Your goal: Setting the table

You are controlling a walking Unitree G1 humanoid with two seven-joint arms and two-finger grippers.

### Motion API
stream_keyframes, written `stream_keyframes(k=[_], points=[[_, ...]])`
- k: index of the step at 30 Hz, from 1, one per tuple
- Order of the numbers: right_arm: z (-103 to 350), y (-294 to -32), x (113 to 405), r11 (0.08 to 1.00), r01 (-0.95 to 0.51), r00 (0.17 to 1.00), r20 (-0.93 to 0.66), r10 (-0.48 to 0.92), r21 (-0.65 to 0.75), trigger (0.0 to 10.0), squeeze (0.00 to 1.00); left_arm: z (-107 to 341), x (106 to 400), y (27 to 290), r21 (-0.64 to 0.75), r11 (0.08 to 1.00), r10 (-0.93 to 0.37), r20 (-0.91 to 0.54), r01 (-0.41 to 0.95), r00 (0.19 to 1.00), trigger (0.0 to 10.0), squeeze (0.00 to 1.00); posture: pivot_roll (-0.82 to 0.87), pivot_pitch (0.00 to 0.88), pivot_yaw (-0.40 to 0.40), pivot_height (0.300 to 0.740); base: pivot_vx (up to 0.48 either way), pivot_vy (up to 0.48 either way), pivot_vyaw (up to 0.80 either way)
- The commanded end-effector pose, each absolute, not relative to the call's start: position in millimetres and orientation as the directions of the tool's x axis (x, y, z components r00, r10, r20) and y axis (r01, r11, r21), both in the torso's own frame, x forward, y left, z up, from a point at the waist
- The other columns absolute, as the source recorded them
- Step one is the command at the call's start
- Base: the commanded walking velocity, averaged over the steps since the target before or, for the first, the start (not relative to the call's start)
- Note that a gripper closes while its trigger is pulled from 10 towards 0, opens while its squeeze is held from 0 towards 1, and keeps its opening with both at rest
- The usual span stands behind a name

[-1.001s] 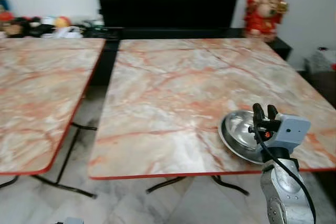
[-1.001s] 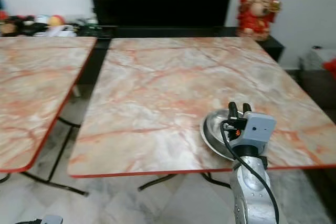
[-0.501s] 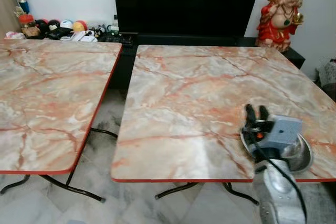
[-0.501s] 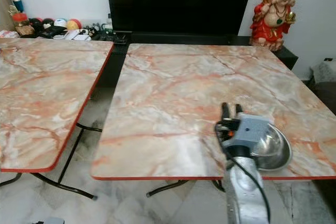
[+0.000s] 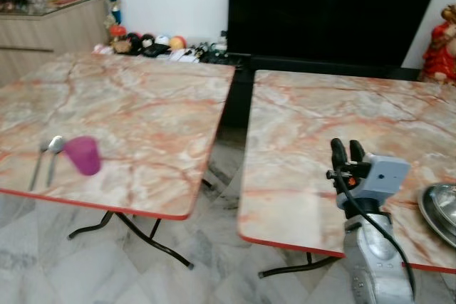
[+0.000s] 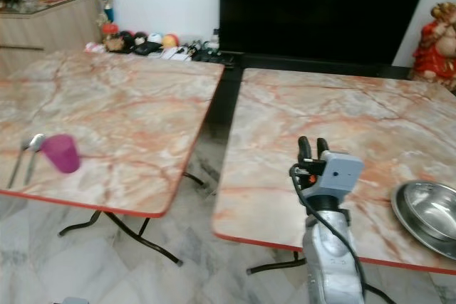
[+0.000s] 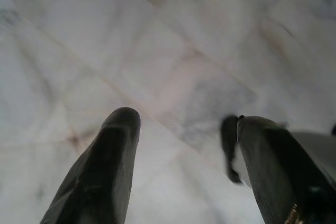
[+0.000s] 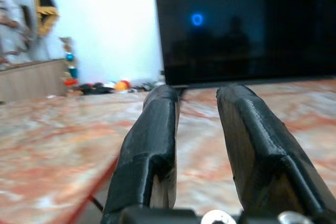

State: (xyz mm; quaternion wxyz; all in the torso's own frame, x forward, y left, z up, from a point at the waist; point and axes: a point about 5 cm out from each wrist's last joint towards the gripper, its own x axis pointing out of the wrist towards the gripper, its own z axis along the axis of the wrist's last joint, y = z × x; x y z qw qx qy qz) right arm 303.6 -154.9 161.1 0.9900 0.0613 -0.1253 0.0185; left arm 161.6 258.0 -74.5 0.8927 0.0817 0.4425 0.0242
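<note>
A purple cup (image 5: 83,154) stands near the front edge of the left marble table (image 5: 142,112). A metal fork and a spoon lie just to its left. A steel bowl (image 6: 426,217) sits at the front right of the right marble table (image 6: 342,119). My right gripper (image 5: 345,153) is raised over that table's front part, left of the bowl and apart from it. Its fingers (image 8: 157,129) are open with nothing between them. My left gripper (image 7: 184,119) hangs open over the pale floor tiles.
A narrow gap separates the two tables, with black folding legs (image 5: 128,229) under them. Behind stand a large black screen (image 5: 335,5), a low shelf of small toys (image 5: 153,42), a wooden sideboard (image 5: 43,30) and a red statue (image 6: 436,40).
The camera has swung left, bringing the left table with cup, fork and spoon into view. My right gripper, which was at the bowl, now stands left of it and apart.
</note>
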Motion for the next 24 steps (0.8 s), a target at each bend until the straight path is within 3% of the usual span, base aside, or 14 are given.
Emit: stream_keyframes(k=[1,9,24], points=[[164.0,-165.2,304.2,0.993,-0.025,0.966,0.259,-0.005,0.111,10.0,0.0,-76.6,160.4,253.9,0.155,0.987,0.1,-0.796,0.041,0.597,10.0,0.0,-0.03,0.0,0.002,0.74,0.0,0.48,0.0],[166.0,-168.2,307.0,0.993,-0.018,0.966,0.259,-0.012,0.115,10.0,0.0,-74.3,164.5,255.5,0.155,0.988,0.111,-0.786,0.02,0.608,10.0,0.0,-0.02,0.0,-0.007,0.74,0.0,0.48,0.0],[170.8,-162.6,313.0,0.991,-0.032,0.966,0.26,-0.003,0.129,10.0,0.0,-73.4,167.1,254.7,0.151,0.988,0.122,-0.778,-0.004,0.616,10.0,0.0,0.0,0.091,-0.021,0.74,0.0,0.48,0.0]])
